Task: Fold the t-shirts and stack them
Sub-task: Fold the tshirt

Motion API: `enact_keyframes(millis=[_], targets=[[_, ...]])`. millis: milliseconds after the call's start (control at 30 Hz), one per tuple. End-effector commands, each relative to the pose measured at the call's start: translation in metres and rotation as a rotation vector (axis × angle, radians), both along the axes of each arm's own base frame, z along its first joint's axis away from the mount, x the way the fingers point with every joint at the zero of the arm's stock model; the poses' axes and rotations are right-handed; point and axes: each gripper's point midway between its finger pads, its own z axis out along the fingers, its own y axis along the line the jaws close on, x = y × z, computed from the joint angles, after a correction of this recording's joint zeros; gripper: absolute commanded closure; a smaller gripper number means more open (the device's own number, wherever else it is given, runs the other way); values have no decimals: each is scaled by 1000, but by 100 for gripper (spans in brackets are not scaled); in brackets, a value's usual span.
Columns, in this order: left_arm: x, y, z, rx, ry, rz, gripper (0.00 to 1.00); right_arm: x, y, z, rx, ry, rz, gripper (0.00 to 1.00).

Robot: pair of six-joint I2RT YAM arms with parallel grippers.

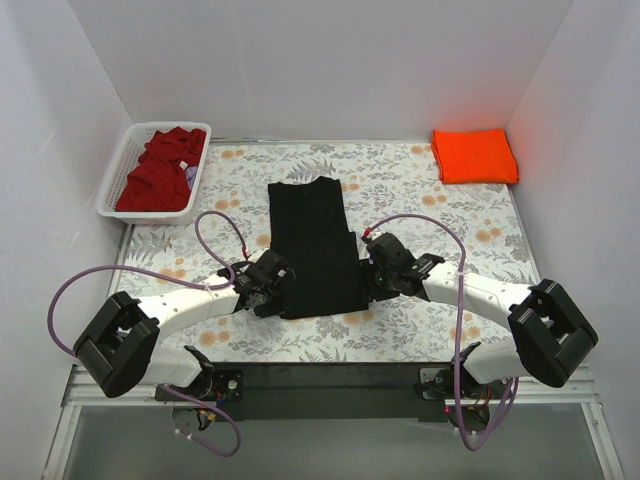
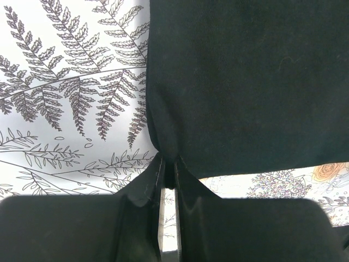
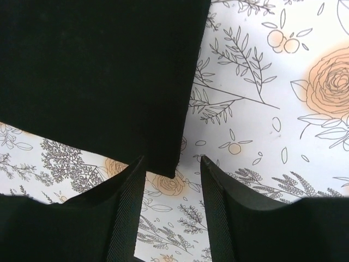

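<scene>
A black t-shirt (image 1: 313, 245) lies folded into a long strip in the middle of the table, collar at the far end. My left gripper (image 1: 277, 291) is at its near left corner, shut on a pinch of the black cloth (image 2: 168, 155). At the near right corner my right gripper (image 1: 372, 283) stands open, its jaws on either side of the black t-shirt's corner (image 3: 166, 164) with a gap showing. A folded orange t-shirt (image 1: 474, 155) rests at the far right. A dark red t-shirt (image 1: 160, 170) lies crumpled in the white basket (image 1: 118, 172).
The table carries a floral cloth (image 1: 420, 205). White walls close in the left, right and far sides. The basket stands at the far left corner. Both arms' cables loop over the near part of the table.
</scene>
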Motion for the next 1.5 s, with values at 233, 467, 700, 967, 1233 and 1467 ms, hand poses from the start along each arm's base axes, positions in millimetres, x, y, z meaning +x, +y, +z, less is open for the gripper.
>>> enact_keyframes(millis=[233,467,700,967,1233,1467], targets=[[-22,14,-11,47,79,-4,100,-26,3,-18,-29,97,-5,53],[-22,13,-9,38,75,-4,100,-24,-5,-31,-113,88,-40,56],[-22,12,-8,32,74,-4,100,-38,-24,-45,-259,99,-53,58],[-25,15,-9,40,82,-7,100,-46,-34,-58,-368,124,-37,63],[-28,15,-12,47,103,-11,100,-62,-41,-74,-422,174,-6,78],[-27,12,-18,54,117,-24,100,-59,-42,-75,-440,162,11,99]])
